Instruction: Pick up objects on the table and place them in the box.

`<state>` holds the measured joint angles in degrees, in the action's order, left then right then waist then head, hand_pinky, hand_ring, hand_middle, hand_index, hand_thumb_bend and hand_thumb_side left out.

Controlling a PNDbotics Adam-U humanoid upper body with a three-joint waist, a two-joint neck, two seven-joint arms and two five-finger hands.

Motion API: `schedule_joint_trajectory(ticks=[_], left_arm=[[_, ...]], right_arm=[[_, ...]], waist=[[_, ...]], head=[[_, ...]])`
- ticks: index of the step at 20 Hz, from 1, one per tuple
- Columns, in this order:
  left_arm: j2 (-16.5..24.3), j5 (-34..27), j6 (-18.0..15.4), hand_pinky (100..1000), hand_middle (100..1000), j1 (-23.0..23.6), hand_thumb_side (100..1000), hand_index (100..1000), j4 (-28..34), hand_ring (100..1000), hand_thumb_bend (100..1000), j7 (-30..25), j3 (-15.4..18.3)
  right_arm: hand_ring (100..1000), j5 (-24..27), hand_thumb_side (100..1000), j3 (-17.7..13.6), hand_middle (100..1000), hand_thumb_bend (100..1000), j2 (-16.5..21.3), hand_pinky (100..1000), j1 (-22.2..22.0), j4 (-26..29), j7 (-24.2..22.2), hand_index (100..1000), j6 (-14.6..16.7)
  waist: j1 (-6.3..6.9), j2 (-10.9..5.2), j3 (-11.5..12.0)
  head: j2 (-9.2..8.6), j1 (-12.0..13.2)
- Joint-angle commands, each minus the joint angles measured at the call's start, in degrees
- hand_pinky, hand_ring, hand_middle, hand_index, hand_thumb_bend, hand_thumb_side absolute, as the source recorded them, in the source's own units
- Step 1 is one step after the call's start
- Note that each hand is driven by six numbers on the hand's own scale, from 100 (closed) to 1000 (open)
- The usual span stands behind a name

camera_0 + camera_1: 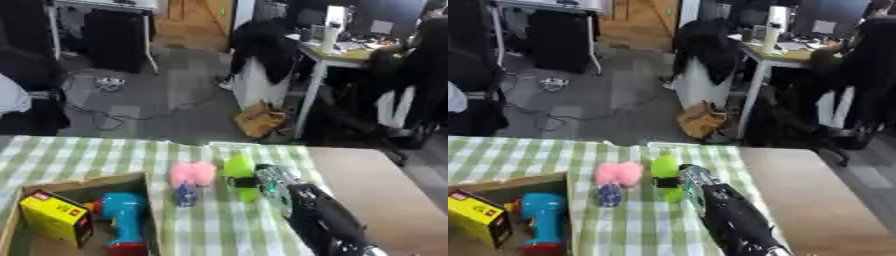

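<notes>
Grasp step. The right hand (248,181) has its fingers curled round a lime-green object (239,167) on the checked surface (87,155), beside a pink toy (192,173). Next: lift and carry left into the cardboard box (83,183).

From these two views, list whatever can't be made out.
- Right robot hand: at the green object; blur and the arm hide its fingers, both views.
- Blue object below the pink one: too small and blurred to identify.
- Box: bottom edge cuts it off; right eye view also crops the yellow pack.
- Left robot hand: in neither view.
</notes>
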<state>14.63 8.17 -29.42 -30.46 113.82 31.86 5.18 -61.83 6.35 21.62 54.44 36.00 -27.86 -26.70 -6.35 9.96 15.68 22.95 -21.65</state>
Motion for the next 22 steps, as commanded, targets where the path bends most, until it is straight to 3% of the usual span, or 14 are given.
schedule_joint_trajectory(ticks=[1,2,5,6,7,8,10,14,17,22], left_arm=[[0.47,-0.05,-0.43,842,798,-1.19,1000,858,0.77,865,182,0.16,0.48],[0.45,-0.07,-0.45,842,798,-1.18,1000,858,0.77,865,183,0.17,0.49],[0.4,-0.1,-0.47,842,798,-1.13,1000,858,0.77,865,183,0.19,0.51],[0.37,-0.12,-0.47,842,797,-1.1,1000,858,0.77,864,183,0.2,0.52],[0.35,-0.14,-0.48,842,797,-1.08,1000,858,0.77,864,183,0.22,0.53],[0.34,-0.15,-0.5,842,796,-1.07,1000,858,0.77,864,183,0.23,0.54],[0.31,-0.18,-0.54,842,795,-1.05,1000,858,0.77,864,182,0.24,0.55],[0.25,-0.2,-0.57,842,794,-1.03,1000,858,0.77,863,183,0.31,0.64],[0.23,-0.21,-0.57,842,794,-1.0,1000,858,0.77,863,183,0.35,0.67],[0.15,-0.24,-0.52,842,792,-0.94,1000,858,0.77,862,169,0.22,0.68]], right_arm=[[505,-1.64,978,-0.15,406,136,1.79,663,0.62,0.34,-0.65,622,0.1],[475,-1.96,958,-0.15,379,118,1.83,609,0.64,0.36,-0.7,597,0.2],[469,-2.71,951,-0.23,375,111,1.85,596,0.69,0.37,-0.86,594,0.51],[358,-3.06,899,-0.18,299,100,1.9,445,0.69,0.37,-0.82,531,0.59],[358,-3.49,899,-0.15,299,100,1.93,445,0.68,0.36,-0.75,531,0.68],[273,-3.84,861,-0.19,235,100,1.96,334,0.67,0.34,-0.71,480,0.77],[235,-4.54,826,-0.28,191,100,2.03,280,0.57,0.3,-0.56,444,0.87],[165,-5.55,787,-0.42,106,100,2.07,200,0.45,0.23,-0.18,368,0.86],[103,-6.08,783,-0.56,100,100,2.14,129,0.36,0.21,0.37,320,0.56],[100,-5.81,888,-0.7,100,100,2.29,100,0.29,0.38,1.05,258,0.49]], waist=[[-0.19,0.18,-0.16],[-0.19,0.2,-0.18],[-0.18,0.23,-0.21],[-0.17,0.26,-0.22],[-0.16,0.29,-0.23],[-0.15,0.3,-0.23],[-0.14,0.34,-0.23],[-0.08,0.42,-0.22],[-0.03,0.51,-0.19],[-0.01,0.57,-0.19]], head=[[-0.69,-0.17],[-0.66,-0.15],[-0.6,-0.12],[-0.51,-0.15],[-0.45,-0.17],[-0.43,-0.16],[-0.48,-0.17],[-0.6,-0.18],[-0.72,-0.18],[-0.52,-0.17]])
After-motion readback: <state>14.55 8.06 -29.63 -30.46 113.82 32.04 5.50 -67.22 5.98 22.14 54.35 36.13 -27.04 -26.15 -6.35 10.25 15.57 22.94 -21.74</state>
